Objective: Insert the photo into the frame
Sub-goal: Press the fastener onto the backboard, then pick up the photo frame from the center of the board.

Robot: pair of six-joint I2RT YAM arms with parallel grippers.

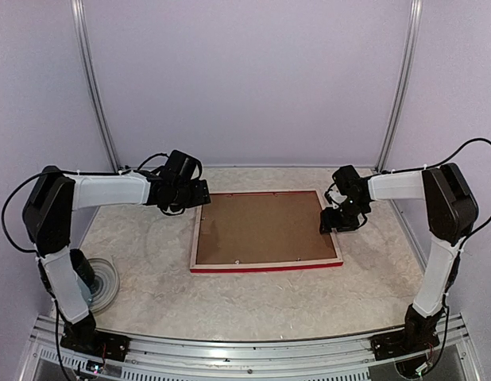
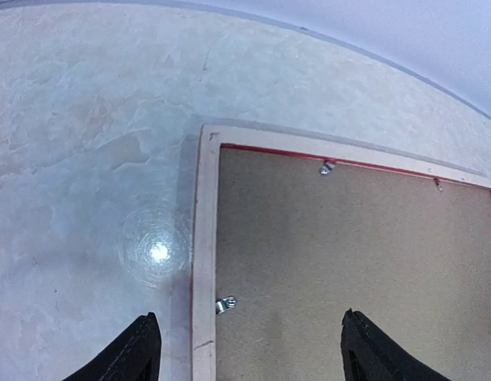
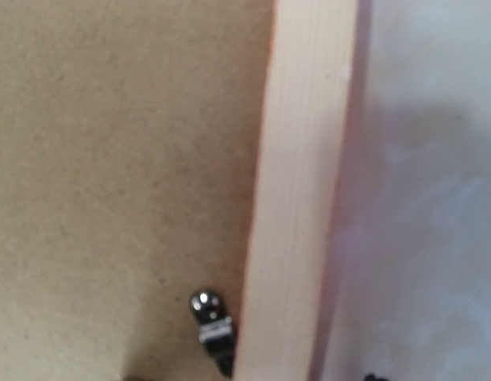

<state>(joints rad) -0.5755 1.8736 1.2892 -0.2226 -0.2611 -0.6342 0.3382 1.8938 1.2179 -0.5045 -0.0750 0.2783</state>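
- The frame (image 1: 265, 267) lies face down on the table (image 1: 253, 305), pale wood back up, with a red edge showing along its near side.
- A brown board (image 1: 261, 226) fills the frame's opening. Small metal clips (image 2: 226, 303) sit at the frame's inner edge.
- The photo shows in no view.
- Left gripper (image 1: 186, 206) hovers over the frame's far left corner, fingers (image 2: 138, 353) spread wide and holding nothing. The frame's left rail lies below and between them.
- Right gripper (image 1: 341, 221) is at the frame's right rail, close above it. Its fingers barely show, but they stand more than half open.
- A clear disc (image 1: 101, 283) lies well left of the frame.
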